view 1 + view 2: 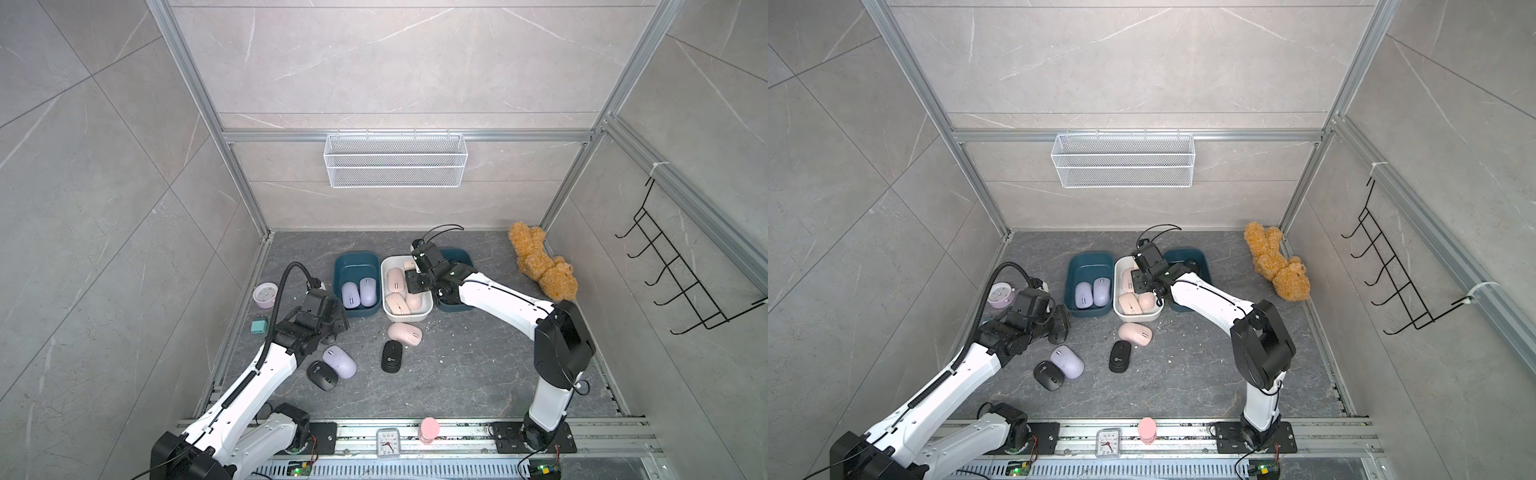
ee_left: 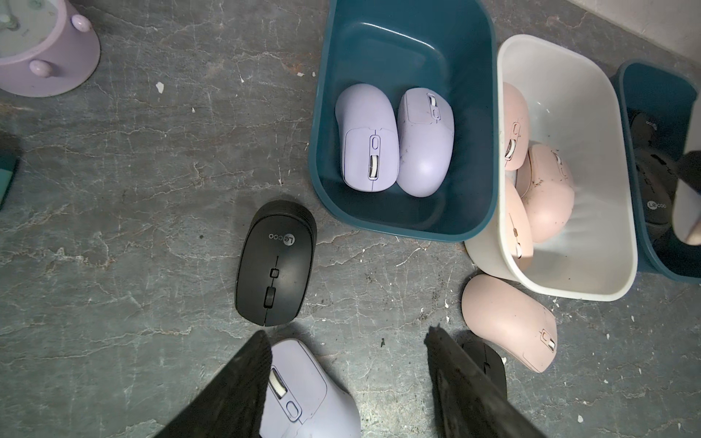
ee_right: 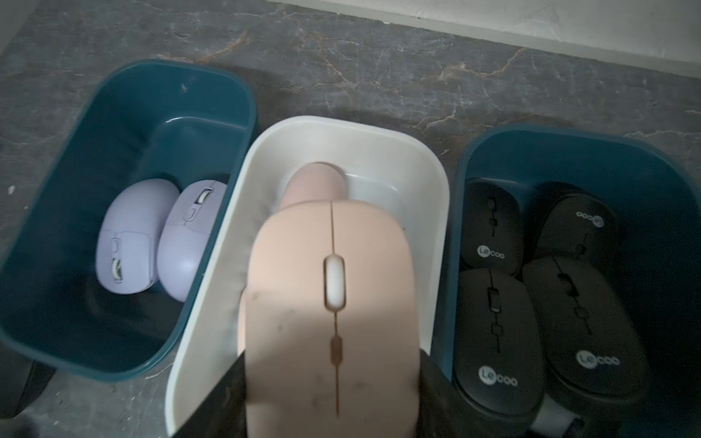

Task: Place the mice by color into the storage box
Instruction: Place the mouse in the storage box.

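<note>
Pink mouse [image 3: 330,303], pinched in right jaws, hangs over the white bin [image 3: 341,123] near its rim; left jaws, spread empty, hover above a lavender mouse [image 2: 303,398] on open tabletop [image 2: 151,227] nearby.

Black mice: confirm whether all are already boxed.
No: in a top view a black mouse and a second black mouse lie on the table.
</note>
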{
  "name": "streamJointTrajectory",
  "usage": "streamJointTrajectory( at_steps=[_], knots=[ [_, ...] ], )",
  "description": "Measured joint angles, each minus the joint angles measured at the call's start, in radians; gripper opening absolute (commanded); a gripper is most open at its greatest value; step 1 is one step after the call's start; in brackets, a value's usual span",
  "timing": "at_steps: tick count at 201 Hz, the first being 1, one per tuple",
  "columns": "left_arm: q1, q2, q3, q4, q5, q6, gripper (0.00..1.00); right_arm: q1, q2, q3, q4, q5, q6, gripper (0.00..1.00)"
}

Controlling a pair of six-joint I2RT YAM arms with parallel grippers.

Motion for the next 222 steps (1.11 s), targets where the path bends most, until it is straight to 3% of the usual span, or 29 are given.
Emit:
streamJointTrajectory(
  at_steps=[73,222],
  knots=[
    [0.000,0.033,0.000,0.040,-0.003,0.023,0.68,-0.057,0.148,0.069,0.099,0.039,0.019,0.51],
    [0.000,0.068,0.000,0.079,-0.003,0.037,0.68,-0.057,0.313,0.117,0.246,0.097,0.077,0.51]
  ],
)
